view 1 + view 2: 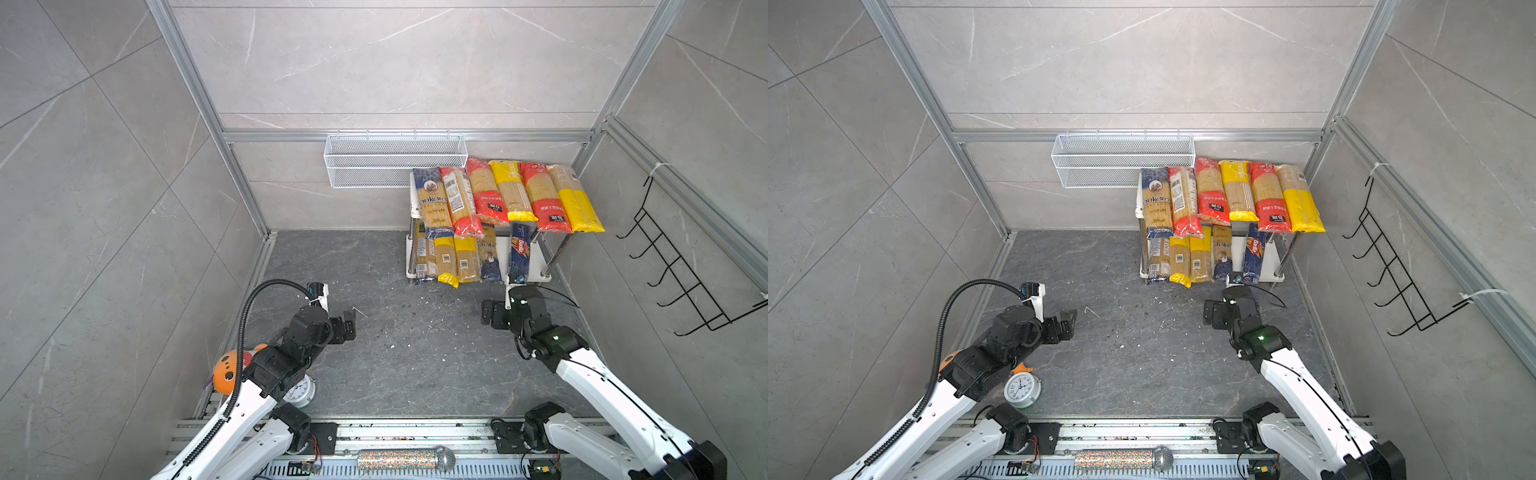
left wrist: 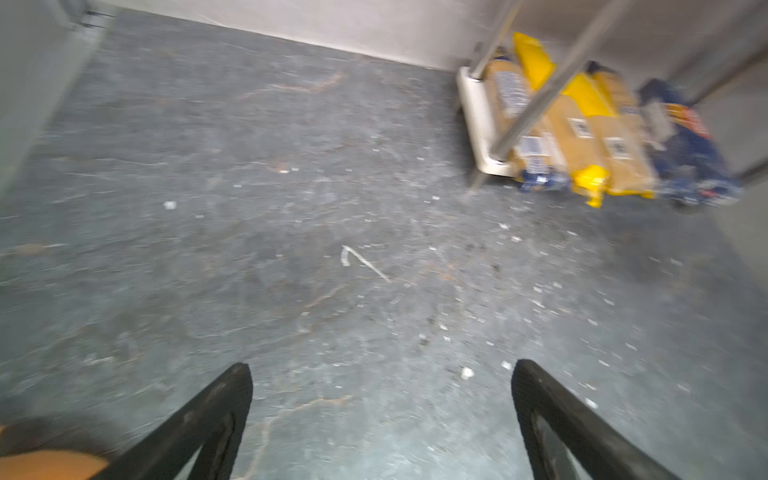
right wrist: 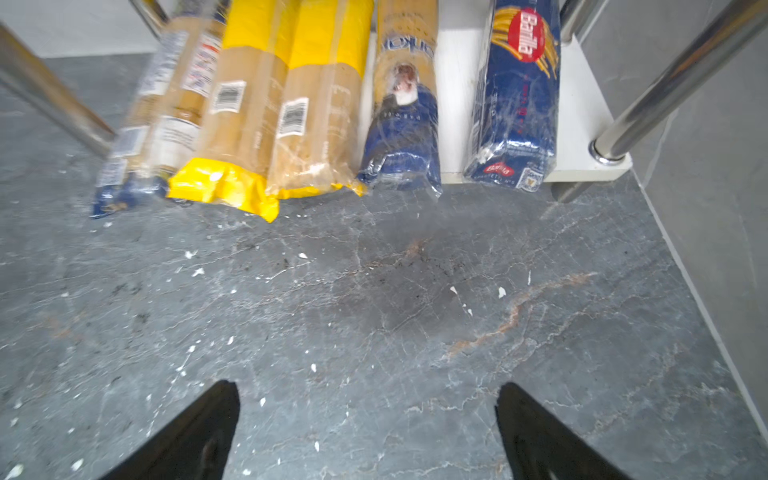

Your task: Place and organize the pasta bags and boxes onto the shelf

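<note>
The shelf stands at the back right, a white two-tier rack on metal legs. Several pasta bags with red, yellow and blue ends lie side by side on its top board. On the lower board lie several more bags and a dark blue Barilla box. My right gripper hangs open over the floor just in front of the lower board, holding nothing. My left gripper is open and empty over the bare floor at the left.
A white wire mesh basket hangs on the back wall and a black hook rack on the right wall. An alarm clock and an orange toy sit by the left arm. A microphone lies along the front rail.
</note>
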`<state>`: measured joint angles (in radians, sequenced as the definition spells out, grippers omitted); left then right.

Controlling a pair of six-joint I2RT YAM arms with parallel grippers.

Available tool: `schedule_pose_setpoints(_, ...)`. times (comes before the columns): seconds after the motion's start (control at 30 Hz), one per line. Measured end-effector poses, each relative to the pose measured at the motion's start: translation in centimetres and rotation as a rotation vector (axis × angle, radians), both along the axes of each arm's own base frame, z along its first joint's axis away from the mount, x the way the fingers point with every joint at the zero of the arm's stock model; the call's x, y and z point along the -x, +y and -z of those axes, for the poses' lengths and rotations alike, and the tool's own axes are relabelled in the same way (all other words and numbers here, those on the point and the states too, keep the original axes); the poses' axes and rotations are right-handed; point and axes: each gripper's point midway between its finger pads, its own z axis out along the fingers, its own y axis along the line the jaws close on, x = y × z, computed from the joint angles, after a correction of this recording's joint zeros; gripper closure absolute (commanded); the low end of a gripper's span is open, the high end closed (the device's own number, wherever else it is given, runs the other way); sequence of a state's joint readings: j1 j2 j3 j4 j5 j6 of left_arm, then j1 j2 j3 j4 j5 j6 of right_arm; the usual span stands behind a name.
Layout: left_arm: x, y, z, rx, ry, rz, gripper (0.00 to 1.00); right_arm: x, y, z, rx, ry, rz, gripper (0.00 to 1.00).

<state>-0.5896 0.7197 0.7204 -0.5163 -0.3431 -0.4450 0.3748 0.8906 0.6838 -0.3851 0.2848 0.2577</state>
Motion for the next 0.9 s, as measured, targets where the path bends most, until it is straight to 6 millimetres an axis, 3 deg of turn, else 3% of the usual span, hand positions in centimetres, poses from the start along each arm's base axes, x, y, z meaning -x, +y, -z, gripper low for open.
schedule_pose_setpoints(0.13, -0.5, 2.4, 1.6, -0.100, -0.023, -0.111, 0.00, 1.5, 0.5, 0.7, -0.001, -0.075, -0.052, 0.00)
schedule_pose_setpoints(0.27, -1.0, 3.5, 3.9, -0.198, -0.054, -0.157, 0.00, 1.9, -0.4, 1.8, 0.039, -0.121, -0.036, 0.00)
schedule_pose_setpoints(0.43, -2.0, 3.5, 7.3, -0.318, -0.088, -0.132, 0.00, 0.9, -1.4, 1.9, 0.104, -0.180, 0.007, 0.00)
schedule_pose_setpoints(0.53, -2.7, 3.5, 8.3, -0.397, -0.121, -0.108, 0.00, -0.5, -1.4, 1.5, 0.136, -0.214, 0.025, 0.00)
schedule_pose_setpoints(0.7, -4.7, 4.8, 6.9, -0.442, -0.202, -0.151, 0.00, -2.8, -1.3, 3.6, 0.178, -0.187, 0.042, 0.00)
schedule_pose_setpoints(0.8, -5.8, 6.9, 5.1, -0.421, -0.271, -0.245, 0.00, -3.2, -1.6, 4.4, 0.181, -0.199, 0.055, 0.00)
schedule_pose_setpoints(0.9, -6.2, 9.4, 5.0, -0.401, -0.304, -0.335, 0.00, -3.1, -2.8, 4.9, 0.173, -0.218, 0.091, 0.00)
